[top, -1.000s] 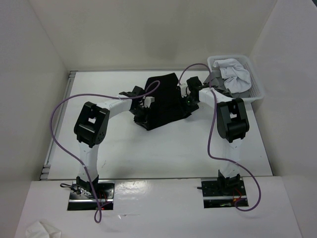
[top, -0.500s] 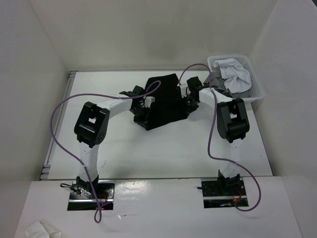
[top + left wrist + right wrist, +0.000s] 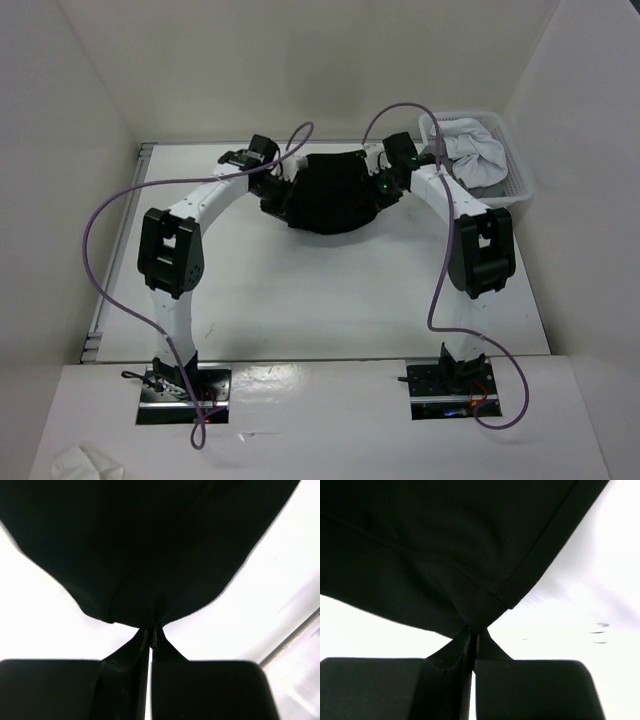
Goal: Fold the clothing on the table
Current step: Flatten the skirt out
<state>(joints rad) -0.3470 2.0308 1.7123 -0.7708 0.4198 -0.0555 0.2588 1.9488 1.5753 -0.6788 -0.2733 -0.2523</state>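
The black clothing (image 3: 333,193) hangs stretched between my two grippers over the far middle of the white table (image 3: 320,300). My left gripper (image 3: 281,183) is shut on its left edge, and in the left wrist view the fabric (image 3: 145,545) fans out from my pinched left gripper (image 3: 151,630). My right gripper (image 3: 381,181) is shut on the right edge; in the right wrist view a hemmed corner (image 3: 470,555) runs into my closed right gripper (image 3: 475,630). The cloth sags in a curve between the two holds.
A white basket (image 3: 511,168) at the far right corner holds a white garment (image 3: 470,145) and a grey garment (image 3: 480,178). Purple cables (image 3: 100,250) loop off both arms. White walls enclose the table on three sides. A metal strip (image 3: 115,250) edges the left side.
Both grippers closed on the black clothing and moved up and away toward the far wall; the garment went from a heap on the table to hanging stretched between them.
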